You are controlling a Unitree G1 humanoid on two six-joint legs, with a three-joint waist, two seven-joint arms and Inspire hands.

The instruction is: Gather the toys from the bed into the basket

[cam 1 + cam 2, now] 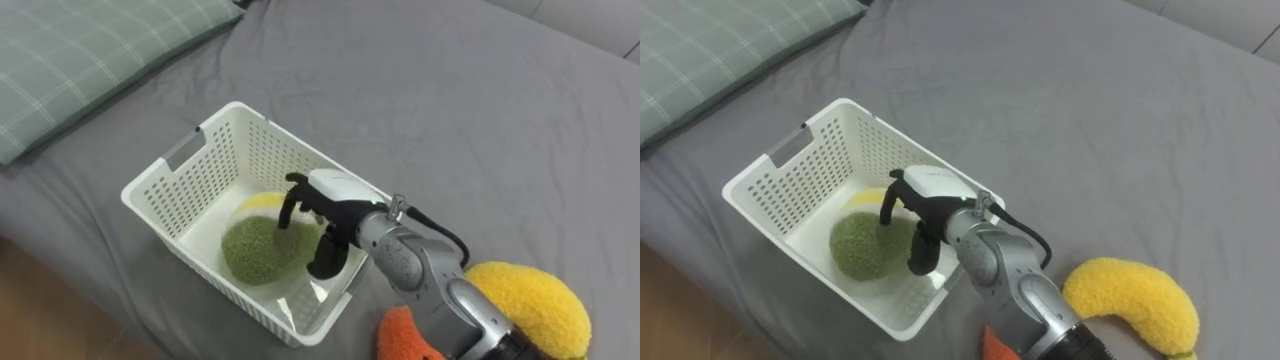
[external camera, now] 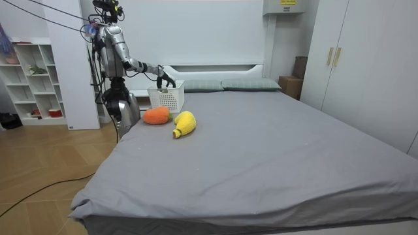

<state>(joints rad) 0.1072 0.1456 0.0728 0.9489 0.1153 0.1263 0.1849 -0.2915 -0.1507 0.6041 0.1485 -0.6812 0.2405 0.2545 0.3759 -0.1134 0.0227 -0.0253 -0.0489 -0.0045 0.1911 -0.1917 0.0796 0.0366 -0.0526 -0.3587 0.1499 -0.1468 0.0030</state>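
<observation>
At left end of bed [image 1: 450, 100], checked pillow [image 1: 90, 60] lies flat. Next along, white basket [image 1: 165, 165] sits on grey cover. Green plush ball [image 1: 258, 250] rests inside on basket floor, with yellow piece [image 1: 262, 201] peeking out behind it. Right hand [image 1: 335, 187] hangs over basket, fingers loose and apart, pointing down, gripping nothing. Fingertips close above green ball; touching or not, cannot tell. Right of basket, orange toy [image 1: 400, 335] lies on cover by forearm. Further right, yellow banana-shaped toy [image 1: 530, 305], also outside basket. Robot stands upright at bedside near pillows.
</observation>
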